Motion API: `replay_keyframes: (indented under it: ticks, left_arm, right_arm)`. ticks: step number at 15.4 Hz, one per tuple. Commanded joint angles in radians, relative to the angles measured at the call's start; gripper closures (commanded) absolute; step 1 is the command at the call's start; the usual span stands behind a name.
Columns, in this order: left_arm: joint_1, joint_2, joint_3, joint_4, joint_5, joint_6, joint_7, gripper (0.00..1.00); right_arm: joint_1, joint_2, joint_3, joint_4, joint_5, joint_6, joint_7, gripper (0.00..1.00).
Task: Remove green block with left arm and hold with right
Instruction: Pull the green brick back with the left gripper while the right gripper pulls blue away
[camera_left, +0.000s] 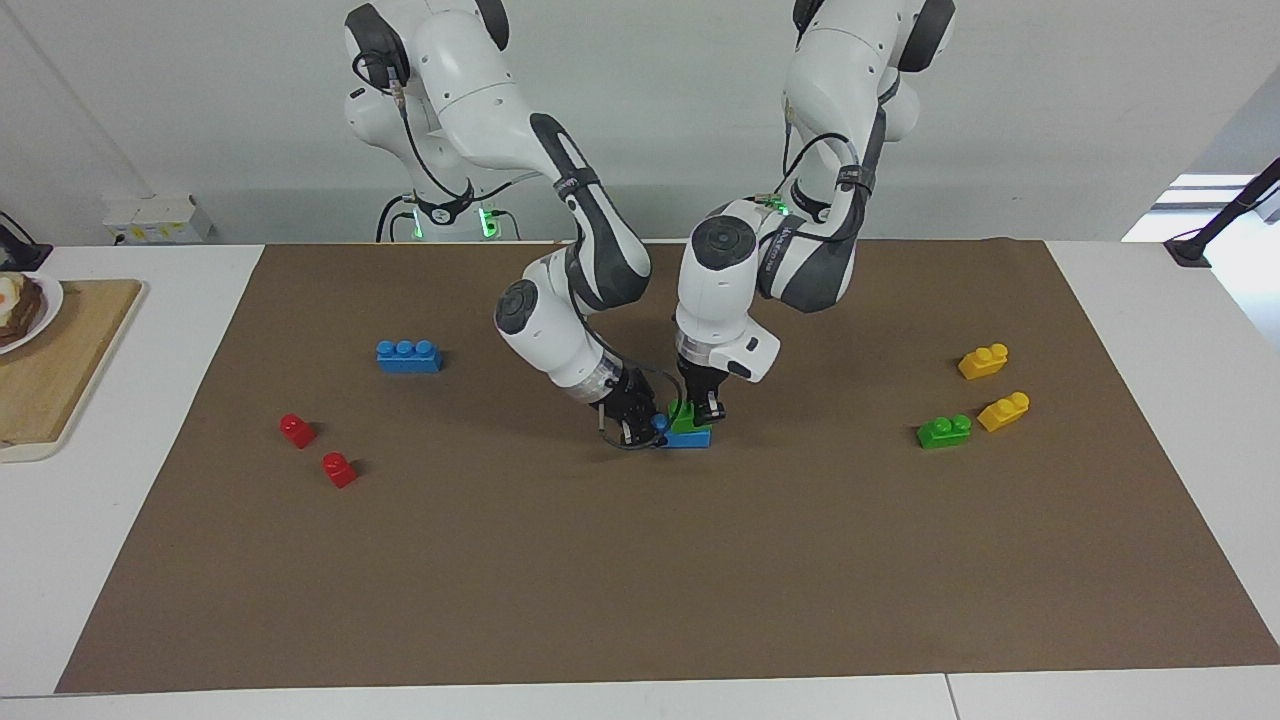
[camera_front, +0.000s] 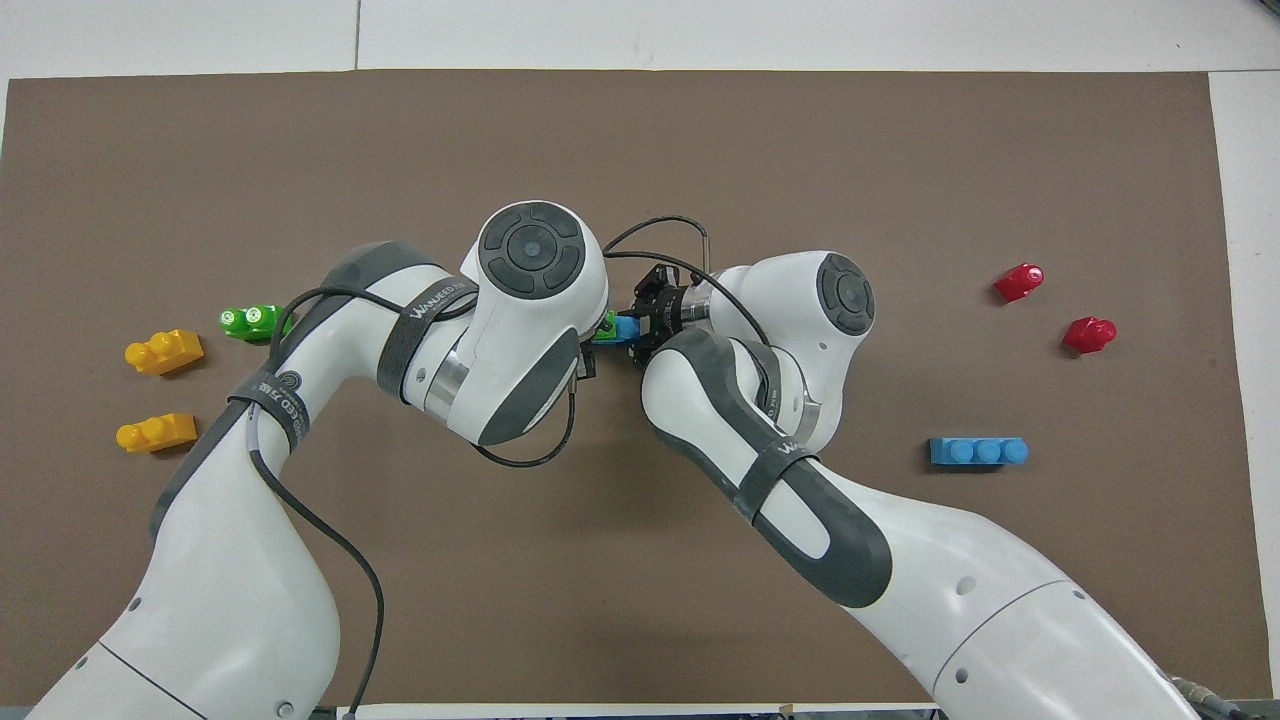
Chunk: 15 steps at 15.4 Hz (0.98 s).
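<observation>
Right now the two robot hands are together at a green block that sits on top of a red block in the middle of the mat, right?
Almost. The green block sits on a blue block, not a red one, as the facing view shows. The left gripper and right gripper do meet there, mid-mat. The red blocks lie apart, toward the right arm's end.

Bright even light, soft short shadows under blocks, sharp focus

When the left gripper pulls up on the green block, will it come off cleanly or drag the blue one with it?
The green block looks like stiff moulded plastic pressed onto the blue block's studs, so it will probably pop off suddenly. The right gripper sits at the blue block's end, which should stop it lifting. The left gripper grips a small smooth piece, so it may slip.
</observation>
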Motion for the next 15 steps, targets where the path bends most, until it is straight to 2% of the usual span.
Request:
replay_keyframes:
  ticks: [1, 3, 6, 8, 15]
  left_arm:
    - [0.001, -0.001, 0.001, 0.058, 0.018, -0.105, 0.039, 1.0]
    - [0.028, -0.025, -0.007, 0.063, 0.007, -0.148, 0.1, 1.0]
    - [0.045, -0.089, 0.002, 0.051, -0.049, -0.22, 0.291, 1.0]
    - [0.086, -0.119, 0.002, 0.018, -0.056, -0.246, 0.399, 1.0]
    - [0.232, -0.359, 0.002, -0.285, -0.08, -0.226, 0.9, 1.0]
  right_arm:
    - [0.001, 0.015, -0.004, -0.013, 0.023, 0.051, 0.006, 1.0]
    - [0.001, 0.015, -0.004, -0.012, 0.023, 0.05, 0.006, 1.0]
    - [-0.008, 0.014, -0.004, -0.003, 0.02, 0.033, 0.006, 1.0]
    - [-0.025, 0.0, -0.012, 0.013, 0.007, -0.028, 0.006, 1.0]
    - [-0.266, -0.035, -0.014, 0.181, -0.174, -0.405, -0.043, 1.0]
